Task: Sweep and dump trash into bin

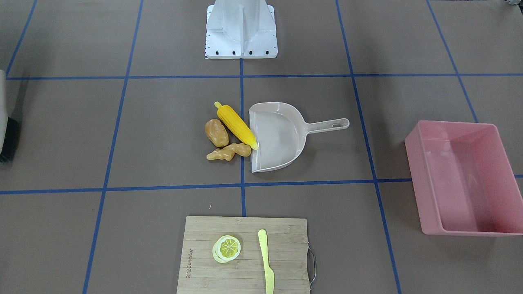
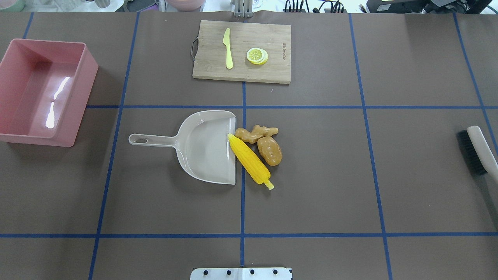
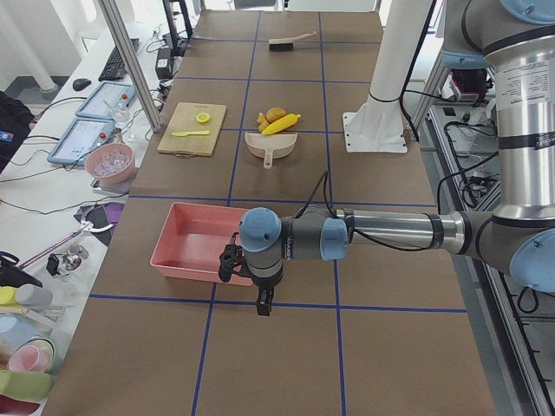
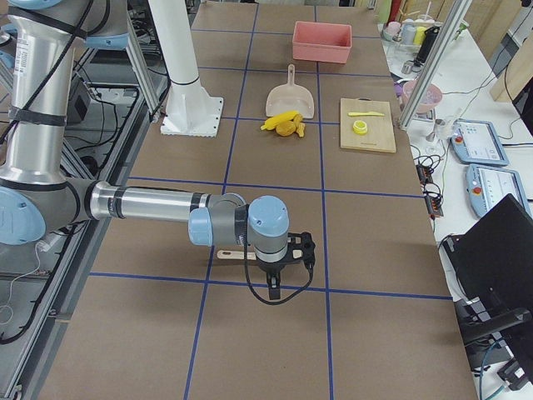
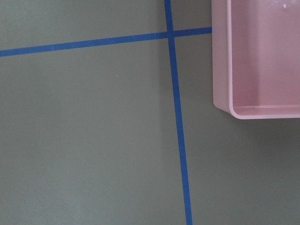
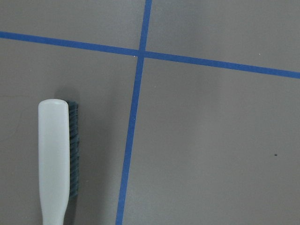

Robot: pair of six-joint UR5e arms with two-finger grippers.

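Sweep not yet begun; both arms hang at the table's ends.
Corn (image 2: 249,159), potato (image 2: 269,150) and ginger (image 2: 255,133) sit at the dustpan (image 2: 206,147) mouth, with the bin (image 2: 42,89) well apart. We cannot tell whether the left gripper (image 3: 263,303) or right gripper (image 4: 274,292) is parted or closed. Next, we judge, the right gripper takes the brush (image 2: 476,151).

A wide table (image 2: 311,175) fills the room's middle, its top a matte grey-brown sheet ruled into large squares by blue tape lines (image 2: 243,235); light falls soft and even from above, leaving only faint shadows; in the exterior left view a white workbench (image 3: 43,217) runs beside the table from 7 to 11 o'clock, cluttered with tablets (image 3: 82,139) and a keyboard (image 3: 115,61); a slanting aluminium post (image 3: 130,65) rises at 11 o'clock (the glare behind it hides its source); in the exterior right view a dark screen (image 4: 500,250) sits at 4 o'clock.
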